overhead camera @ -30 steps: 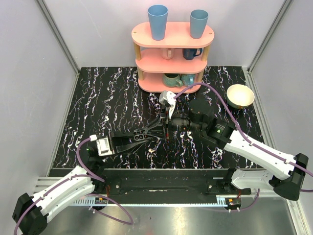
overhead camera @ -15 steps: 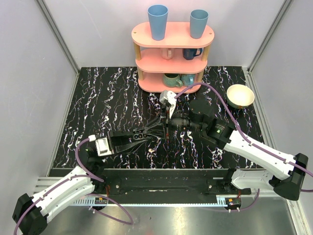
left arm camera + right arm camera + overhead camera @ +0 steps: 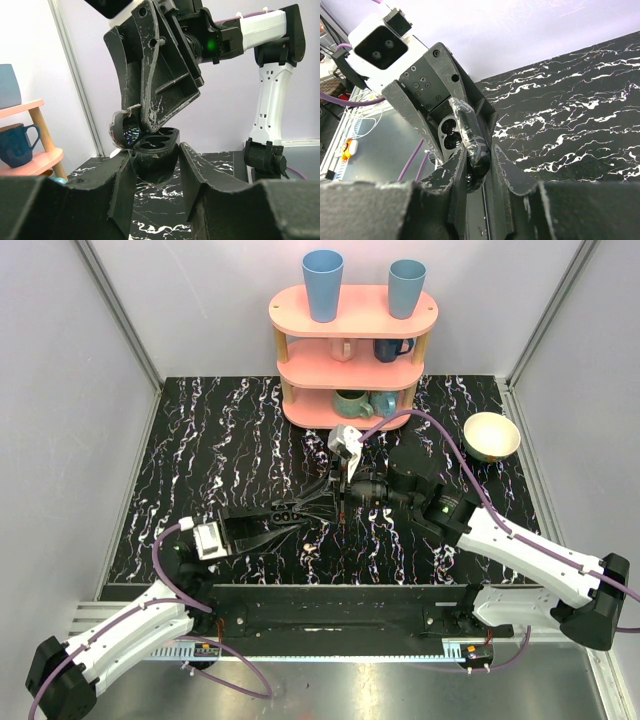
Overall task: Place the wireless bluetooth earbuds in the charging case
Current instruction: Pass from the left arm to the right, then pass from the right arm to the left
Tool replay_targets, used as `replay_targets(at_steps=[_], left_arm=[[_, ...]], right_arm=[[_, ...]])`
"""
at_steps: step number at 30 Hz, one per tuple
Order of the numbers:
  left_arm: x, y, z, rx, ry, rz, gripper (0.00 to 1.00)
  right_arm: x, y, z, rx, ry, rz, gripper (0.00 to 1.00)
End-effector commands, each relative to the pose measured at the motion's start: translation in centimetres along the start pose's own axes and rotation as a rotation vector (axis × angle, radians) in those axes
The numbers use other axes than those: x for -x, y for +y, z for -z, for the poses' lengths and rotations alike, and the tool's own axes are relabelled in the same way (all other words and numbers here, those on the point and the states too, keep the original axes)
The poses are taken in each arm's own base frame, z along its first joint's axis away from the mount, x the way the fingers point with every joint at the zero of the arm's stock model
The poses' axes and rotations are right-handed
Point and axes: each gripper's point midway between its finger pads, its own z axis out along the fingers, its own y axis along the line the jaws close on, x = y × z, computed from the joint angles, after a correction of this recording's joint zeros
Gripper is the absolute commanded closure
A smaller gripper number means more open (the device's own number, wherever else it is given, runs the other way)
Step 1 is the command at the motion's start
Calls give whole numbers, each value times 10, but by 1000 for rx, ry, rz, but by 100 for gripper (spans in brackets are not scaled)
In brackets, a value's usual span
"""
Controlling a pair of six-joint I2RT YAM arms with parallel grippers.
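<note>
- Versus a second ago, not much has changed: the left gripper (image 3: 156, 150) has nudged a touch farther up the table (image 3: 220, 460), while the right gripper (image 3: 477, 155) and the case sit about where they were.
- One charging case (image 3: 152, 167), held up off the table near the middle, in front of the pink shelf (image 3: 360, 312). It's open – lid (image 3: 120, 132) tipped back, with two round wells (image 3: 155, 145) that look dark inside.
- The right gripper is at the case's tipped-back lid, with its fingers on both sides.
- The left gripper's fingers (image 3: 122, 190) flank the lower half of the case, one on each side and super close. I honestly can't tell if they're pressing on it or just sitting beside it.
- Two arms, two grippers, both meeting at that one case.
- Two blue cups (image 3: 323, 285) stand upright on top of the shelf.
- Four mugs sit on the lower tiers: a pale one (image 3: 342, 348) and a dark blue one (image 3: 392, 348) in the middle, then a green one (image 3: 352, 402) and a light blue one (image 3: 385, 400) at the bottom.
- One cream bowl (image 3: 491, 437) is off to the right on the table, well apart from the case.
</note>
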Motion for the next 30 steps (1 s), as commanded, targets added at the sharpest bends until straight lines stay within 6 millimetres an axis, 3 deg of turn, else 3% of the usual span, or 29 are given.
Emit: replay_targets(at_steps=[1,10,14,18,23,24,25,27,29,30], left_arm=[[26,15,-1,78,-95,-79,57],[26,18,-1,92,-97,-75,57],[24,15,-3,75,-92,-68,73],[21,13,-5,52,-78,-64,96],[20,11,-7,33,-73,-70,100],[20,11,-7,33,-73,-71,100],[20,12,-6,42,-74,-72,100],[21,12,-5,45,-78,-84,100],[21,15,-4,63,-78,-90,100],[21,15,-3,65,-77,-95,100]], right_arm=[[15,12,8,32,-55,9,100],[15,12,8,37,-61,10,100],[16,13,8,41,-66,12,100],[14,13,6,46,-55,7,100],[14,11,5,38,-55,2,97],[14,9,5,23,-58,0,93],[13,7,6,14,-58,-2,77],[16,5,8,-8,-67,2,64],[17,3,9,-23,-71,4,41],[19,1,10,-40,-81,6,38]])
